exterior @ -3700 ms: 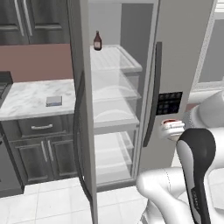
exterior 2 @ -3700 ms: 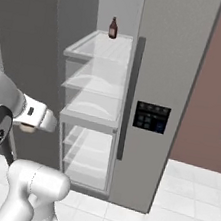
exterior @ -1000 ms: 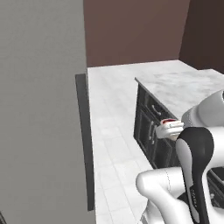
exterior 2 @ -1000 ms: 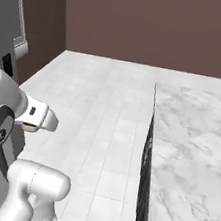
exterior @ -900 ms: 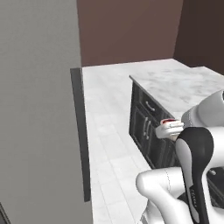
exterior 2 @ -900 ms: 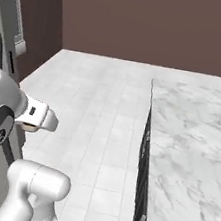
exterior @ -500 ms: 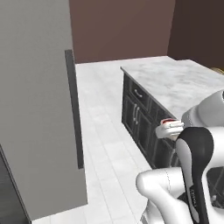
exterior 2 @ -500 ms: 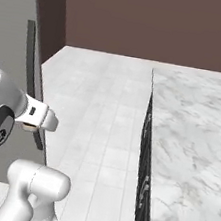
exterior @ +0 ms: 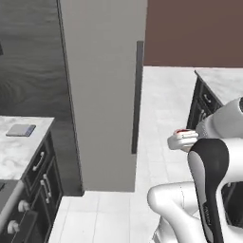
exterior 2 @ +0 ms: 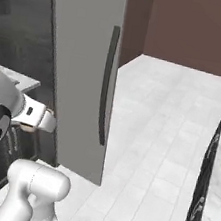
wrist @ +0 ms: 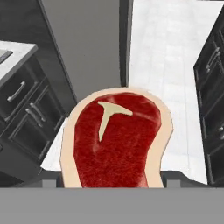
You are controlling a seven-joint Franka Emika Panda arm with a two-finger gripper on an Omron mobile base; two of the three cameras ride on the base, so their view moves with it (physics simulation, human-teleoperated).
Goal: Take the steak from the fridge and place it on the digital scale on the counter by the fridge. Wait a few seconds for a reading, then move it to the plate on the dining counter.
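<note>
The pincer [exterior: 179, 136] is clamped on the steak [wrist: 116, 140]; the fridge [exterior: 102, 90] stands ahead, the digital scale [exterior: 20, 130] far left on the tabletop [exterior: 14, 152].

Flat, even rendered light, soft shadows, no glare, all views slightly soft and low-resolution.

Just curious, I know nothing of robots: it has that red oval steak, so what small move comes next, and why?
Probably swing toward the narrow marble counter at left: the gripper holds the red steak, and the flat grey scale there lies bare.
</note>
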